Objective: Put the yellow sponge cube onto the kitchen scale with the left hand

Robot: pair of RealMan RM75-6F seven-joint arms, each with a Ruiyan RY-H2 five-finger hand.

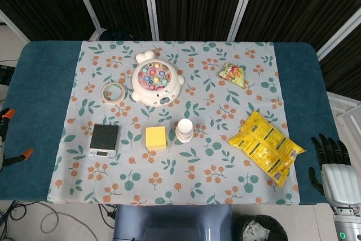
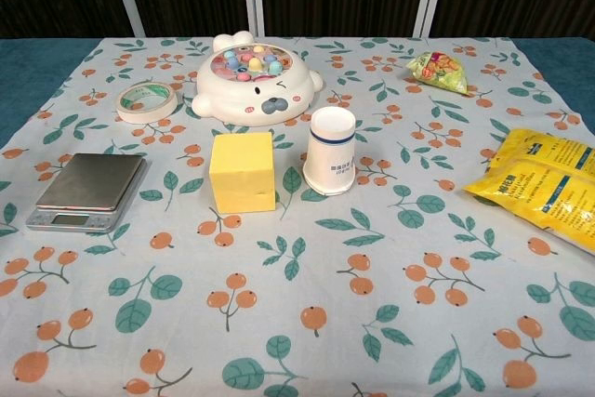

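Note:
The yellow sponge cube (image 1: 156,137) (image 2: 242,171) sits on the flowered cloth near the table's middle. To its left lies the kitchen scale (image 1: 105,140) (image 2: 87,191), flat and silver with a dark platform, nothing on it. A small gap of cloth separates the two. My right hand (image 1: 334,167) hangs off the table's right edge in the head view, fingers spread and holding nothing. My left hand shows at the left edge of the head view.
A white paper cup (image 1: 184,131) (image 2: 331,150) stands just right of the cube. Behind are a white toy with coloured pegs (image 1: 156,79) (image 2: 256,78), a tape roll (image 1: 113,92) (image 2: 146,101), a small snack bag (image 1: 232,74) and a yellow packet (image 1: 265,145) (image 2: 547,187).

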